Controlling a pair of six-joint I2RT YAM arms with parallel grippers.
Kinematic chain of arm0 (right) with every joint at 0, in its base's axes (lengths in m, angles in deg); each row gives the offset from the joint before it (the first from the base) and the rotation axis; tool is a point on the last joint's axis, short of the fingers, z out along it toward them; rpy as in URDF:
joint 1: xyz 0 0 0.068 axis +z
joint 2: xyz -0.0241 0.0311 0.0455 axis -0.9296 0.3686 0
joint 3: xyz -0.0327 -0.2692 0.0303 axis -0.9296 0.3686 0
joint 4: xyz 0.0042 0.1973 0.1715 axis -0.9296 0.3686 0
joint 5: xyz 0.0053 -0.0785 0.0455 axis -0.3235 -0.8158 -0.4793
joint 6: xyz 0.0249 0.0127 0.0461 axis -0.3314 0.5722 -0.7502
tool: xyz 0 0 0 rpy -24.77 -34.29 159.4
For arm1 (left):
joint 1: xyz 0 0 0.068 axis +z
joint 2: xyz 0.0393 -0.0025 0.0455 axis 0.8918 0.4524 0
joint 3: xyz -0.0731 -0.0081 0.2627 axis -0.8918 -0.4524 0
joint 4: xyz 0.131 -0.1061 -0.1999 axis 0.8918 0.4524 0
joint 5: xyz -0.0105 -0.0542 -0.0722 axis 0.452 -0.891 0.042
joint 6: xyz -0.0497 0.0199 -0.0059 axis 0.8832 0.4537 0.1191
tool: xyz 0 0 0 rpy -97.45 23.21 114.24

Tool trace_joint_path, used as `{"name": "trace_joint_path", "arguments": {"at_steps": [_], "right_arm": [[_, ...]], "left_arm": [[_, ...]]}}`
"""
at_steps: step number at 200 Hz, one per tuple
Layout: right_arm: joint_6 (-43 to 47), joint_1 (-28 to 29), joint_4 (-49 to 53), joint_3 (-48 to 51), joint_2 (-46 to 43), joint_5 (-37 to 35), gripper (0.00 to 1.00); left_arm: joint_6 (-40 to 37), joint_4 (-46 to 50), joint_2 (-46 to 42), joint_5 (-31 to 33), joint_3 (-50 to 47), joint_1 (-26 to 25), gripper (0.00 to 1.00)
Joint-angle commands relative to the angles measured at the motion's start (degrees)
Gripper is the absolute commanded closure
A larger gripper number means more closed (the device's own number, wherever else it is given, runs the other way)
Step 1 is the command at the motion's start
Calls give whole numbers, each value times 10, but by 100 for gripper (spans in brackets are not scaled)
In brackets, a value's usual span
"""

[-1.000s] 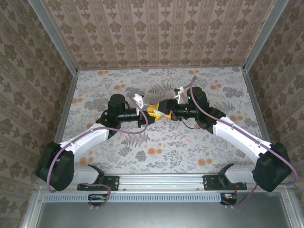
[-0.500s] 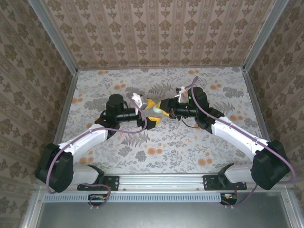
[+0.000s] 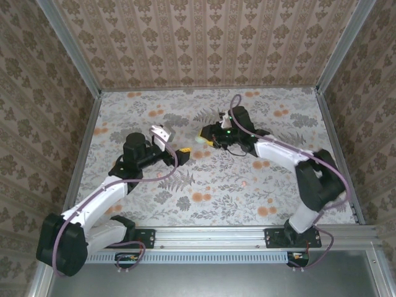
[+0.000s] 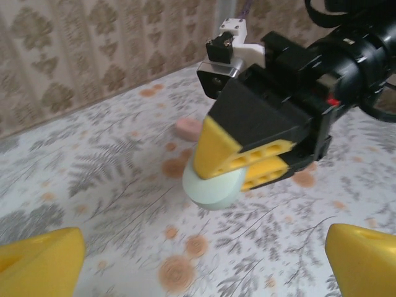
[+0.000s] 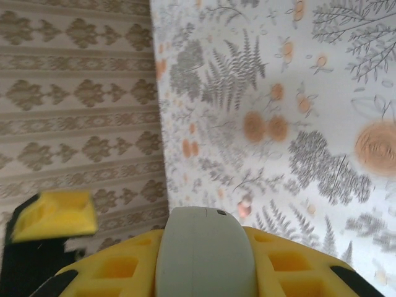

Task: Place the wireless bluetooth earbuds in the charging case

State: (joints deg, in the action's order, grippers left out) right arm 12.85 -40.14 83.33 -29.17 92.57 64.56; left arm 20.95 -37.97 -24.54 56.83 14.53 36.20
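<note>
My right gripper [image 3: 207, 137] is shut on a pale mint charging case [image 3: 199, 139] and holds it above the middle of the table. In the right wrist view the case [image 5: 204, 253] sits between the yellow fingers [image 5: 297, 272], lid seam facing up, and it looks closed. My left gripper [image 3: 176, 150] hangs open a short way to the left with nothing in it. Its yellow fingertips [image 4: 40, 263] frame the left wrist view, facing the held case [image 4: 210, 189]. A tiny pink earbud [image 5: 245, 207] lies on the table beyond the case. Another small pink piece [image 4: 187, 128] lies behind the right gripper.
The table [image 3: 210, 185] carries a print of grey ferns and orange flowers. Patterned walls [image 3: 204, 43] close it in at the back and on both sides, and a metal rail [image 3: 210, 235] runs along the near edge by the arm bases.
My left gripper has opened, let go of the case and drawn back to the left. My right gripper has closed tighter on the case and carried it slightly farther back.
</note>
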Motion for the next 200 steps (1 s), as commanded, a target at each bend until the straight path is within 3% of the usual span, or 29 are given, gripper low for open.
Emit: {"name": "trace_joint_path", "arguments": {"at_steps": [1,45,81,106,131,162,200], "right_arm": [[34,2,-15,-68,96,1,74],[44,24,3,-257,310,12,74],[42,38,23,-339,396,4,73],[65,39,73,-342,392,-37,68],[104,38,147,-342,369,-80,52],[139,38,219,-338,333,-128,40],[189,33,296,-324,261,-195,37]], "left_arm": [[27,27,-25,91,-19,4,0],[32,79,-57,102,-27,29,0],[34,81,-70,104,-36,36,0],[34,73,-69,103,-39,39,0],[36,60,-64,98,-40,43,0],[40,54,-57,88,-39,48,0],[39,60,-63,84,-37,48,0]]}}
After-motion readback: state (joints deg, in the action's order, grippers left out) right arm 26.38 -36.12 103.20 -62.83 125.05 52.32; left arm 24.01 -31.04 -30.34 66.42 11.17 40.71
